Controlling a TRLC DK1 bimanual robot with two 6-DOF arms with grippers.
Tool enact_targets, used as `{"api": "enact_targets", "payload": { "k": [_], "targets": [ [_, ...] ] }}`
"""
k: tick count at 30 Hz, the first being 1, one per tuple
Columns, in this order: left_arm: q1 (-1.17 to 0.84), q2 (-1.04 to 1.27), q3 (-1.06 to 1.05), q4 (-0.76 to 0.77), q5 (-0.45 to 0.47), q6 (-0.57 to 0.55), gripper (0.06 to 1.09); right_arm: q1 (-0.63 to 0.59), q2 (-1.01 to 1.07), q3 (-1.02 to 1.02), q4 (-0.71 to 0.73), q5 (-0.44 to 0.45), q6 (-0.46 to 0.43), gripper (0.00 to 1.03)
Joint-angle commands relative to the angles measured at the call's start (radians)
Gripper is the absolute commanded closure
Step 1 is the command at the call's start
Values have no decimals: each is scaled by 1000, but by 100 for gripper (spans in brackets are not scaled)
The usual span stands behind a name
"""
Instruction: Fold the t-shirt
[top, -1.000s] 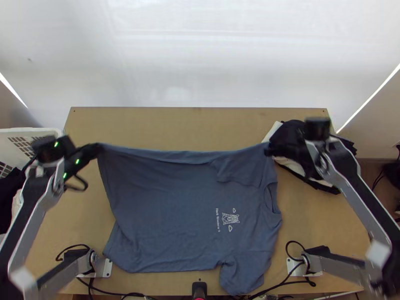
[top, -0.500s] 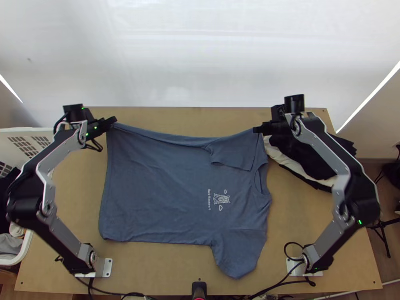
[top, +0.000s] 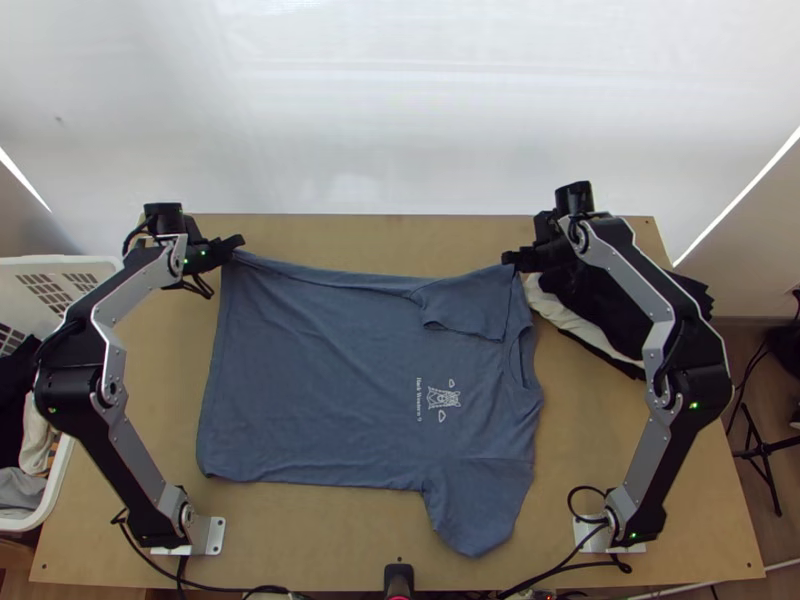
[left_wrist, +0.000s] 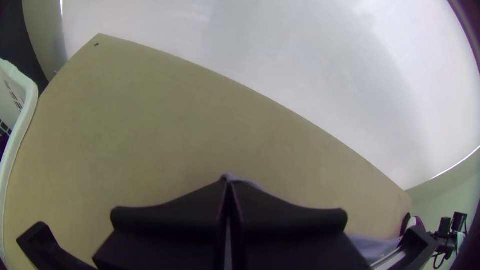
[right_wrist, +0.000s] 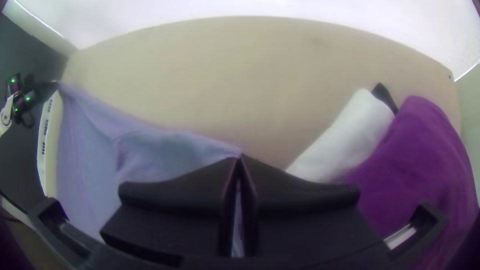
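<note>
And there it goes, the t-shirt hauled towards twelve o'clock and now spread mid-counter, its loose sleeve at five! Left gripper has its fingers pinched on the hem corner at half past ten, right gripper on the other sleeve near half past one; looks squared up for a first fold.

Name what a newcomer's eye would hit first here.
Probably the blue-grey t-shirt, spread sideways over the middle of the table, with a white print on its chest. Next, the left gripper and right gripper, jaws closed on its far edge, one at the hem end, one by the folded-over sleeve. Then the white basket off the table's left side and the clothes pile at its right.
</note>
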Motion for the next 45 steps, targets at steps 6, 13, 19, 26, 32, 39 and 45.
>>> {"api": "enact_targets", "payload": {
  "k": [6, 13, 19, 26, 32, 39, 45],
  "targets": [
    [-2, -78, -4, -327, 191, 174, 105, -2, -85, 14, -292, -3, 6, 100],
    [46, -68, -3, -339, 217, 207, 105, -23, -129, -3, -370, -2, -25, 100],
    [129, -46, -3, -333, 247, 232, 105, -48, -168, -31, -394, 1, -43, 100],
    [164, -52, -26, -337, 251, 269, 105, -51, -189, -83, -394, 1, -49, 100],
    [162, -86, -86, -337, 251, 296, 105, -45, -200, -142, -393, 4, -49, 100],
    [162, -120, -124, -334, 259, 319, 105, -43, -215, -195, -393, 23, -49, 100],
    [170, -127, -142, -337, 259, 347, 105, -37, -223, -242, -393, 61, -41, 100]
  ]
}}
